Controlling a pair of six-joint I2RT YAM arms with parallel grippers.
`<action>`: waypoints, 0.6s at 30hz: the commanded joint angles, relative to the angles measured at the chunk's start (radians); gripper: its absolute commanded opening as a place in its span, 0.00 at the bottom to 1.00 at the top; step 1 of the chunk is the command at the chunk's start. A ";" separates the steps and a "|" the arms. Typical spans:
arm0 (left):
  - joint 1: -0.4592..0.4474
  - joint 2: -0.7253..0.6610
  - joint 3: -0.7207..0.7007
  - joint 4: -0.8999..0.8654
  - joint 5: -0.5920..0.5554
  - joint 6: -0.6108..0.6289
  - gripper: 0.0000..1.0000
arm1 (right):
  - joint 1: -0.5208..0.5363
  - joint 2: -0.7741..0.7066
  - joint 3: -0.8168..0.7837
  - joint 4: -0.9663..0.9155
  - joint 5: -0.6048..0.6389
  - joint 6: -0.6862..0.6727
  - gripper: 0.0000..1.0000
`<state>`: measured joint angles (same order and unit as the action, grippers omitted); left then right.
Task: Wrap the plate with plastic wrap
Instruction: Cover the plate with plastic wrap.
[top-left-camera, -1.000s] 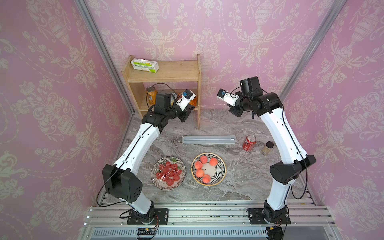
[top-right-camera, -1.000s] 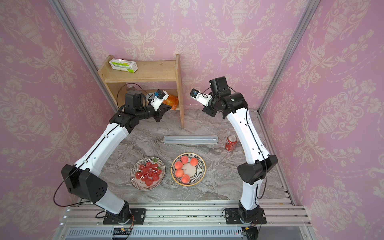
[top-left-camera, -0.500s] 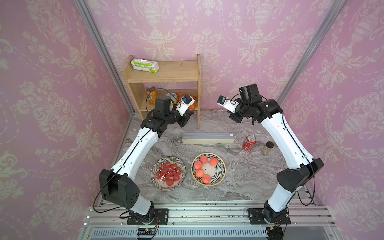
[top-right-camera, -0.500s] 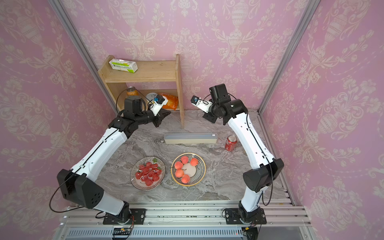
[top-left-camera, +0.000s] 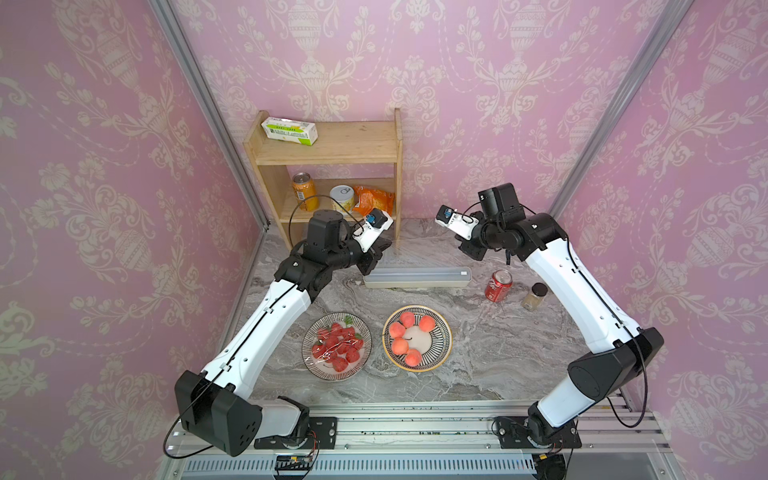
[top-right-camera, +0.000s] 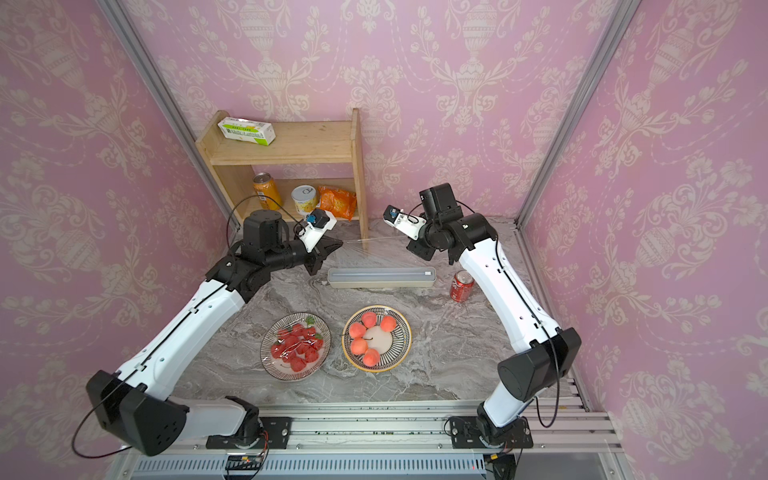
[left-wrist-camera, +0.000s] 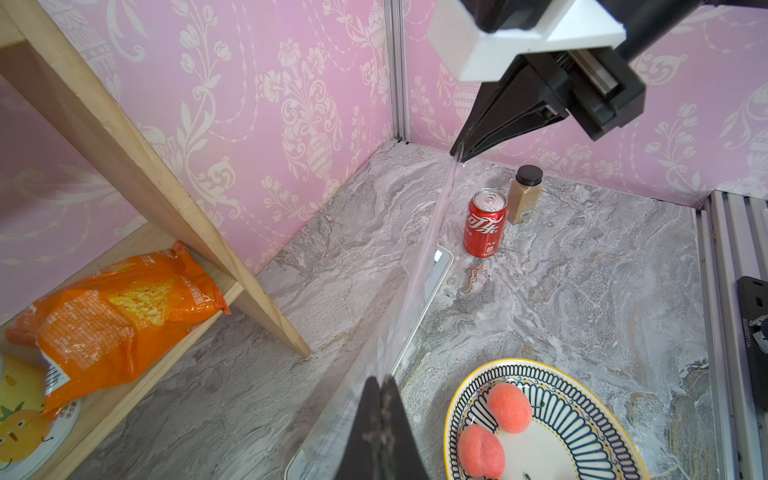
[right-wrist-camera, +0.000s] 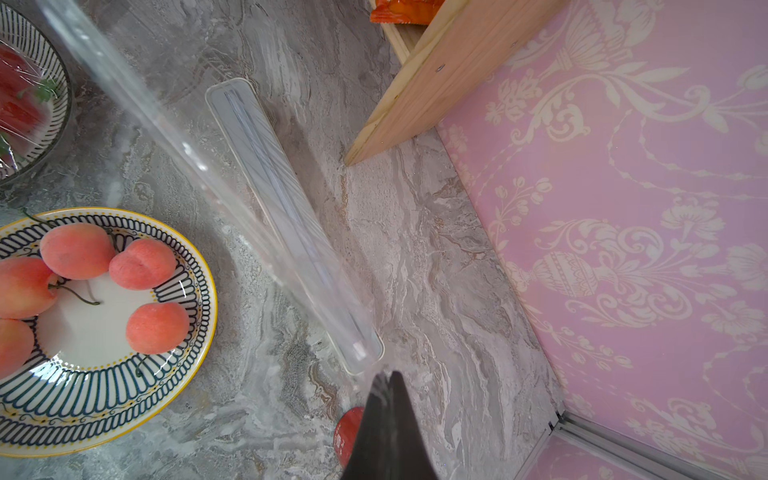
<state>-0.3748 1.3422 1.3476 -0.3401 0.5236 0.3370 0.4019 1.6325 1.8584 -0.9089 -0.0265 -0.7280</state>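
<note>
My left tool and right tool both clamp the plastic wrap, stretched side-to-side; the peach plate sits below it in-frame.

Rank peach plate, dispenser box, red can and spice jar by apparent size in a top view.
In a top view:
1. peach plate, largest area
2. dispenser box, longer but narrow
3. red can
4. spice jar, barely smaller
</note>
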 joint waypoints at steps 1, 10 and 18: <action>-0.012 -0.006 0.069 -0.025 -0.029 -0.011 0.00 | -0.008 0.002 0.056 0.012 0.029 0.019 0.00; -0.041 0.033 0.211 -0.073 -0.074 0.051 0.00 | -0.008 0.042 0.208 -0.054 0.018 -0.006 0.00; -0.042 0.026 0.218 -0.093 -0.096 0.077 0.00 | -0.007 0.010 0.178 -0.067 -0.009 -0.004 0.00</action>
<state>-0.4107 1.3781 1.5402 -0.4496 0.4492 0.3855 0.4000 1.6547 2.0487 -0.9565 -0.0212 -0.7319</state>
